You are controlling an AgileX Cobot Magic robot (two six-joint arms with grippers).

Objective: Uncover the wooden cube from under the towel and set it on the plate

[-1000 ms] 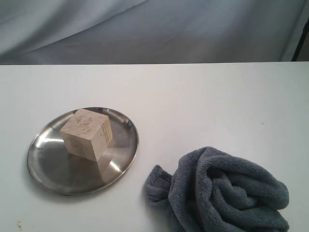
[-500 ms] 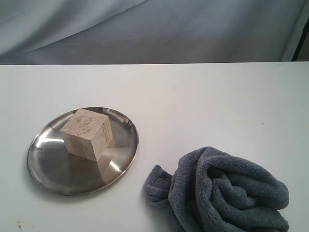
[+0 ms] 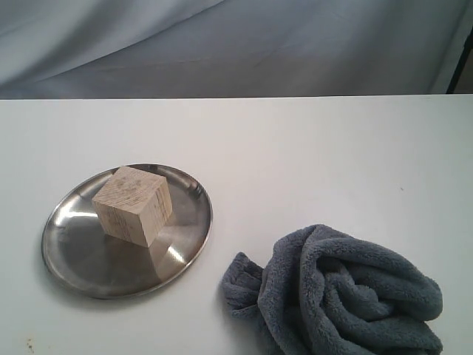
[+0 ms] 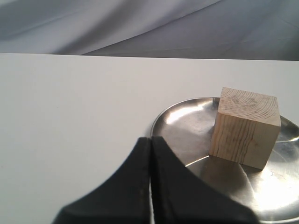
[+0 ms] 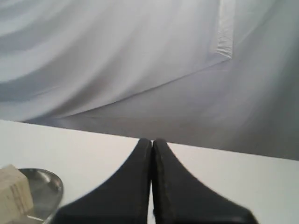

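The pale wooden cube [image 3: 133, 205] stands uncovered on the shiny steel plate [image 3: 77, 251] at the left of the table; the left wrist view shows the same cube [image 4: 245, 127] on the plate [image 4: 187, 126]. The blue-grey towel [image 3: 344, 296] lies bunched at the front right, apart from the plate. My left gripper [image 4: 150, 139] is shut and empty, short of the plate's rim. My right gripper [image 5: 152, 140] is shut and empty, raised over the table, with the cube [image 5: 13, 193] and plate [image 5: 46, 186] off to one side. Neither gripper shows in the exterior view.
A grey cloth backdrop [image 3: 236, 44] hangs behind the white table [image 3: 310, 163]. A dark post [image 3: 462, 66] stands at the far right edge.
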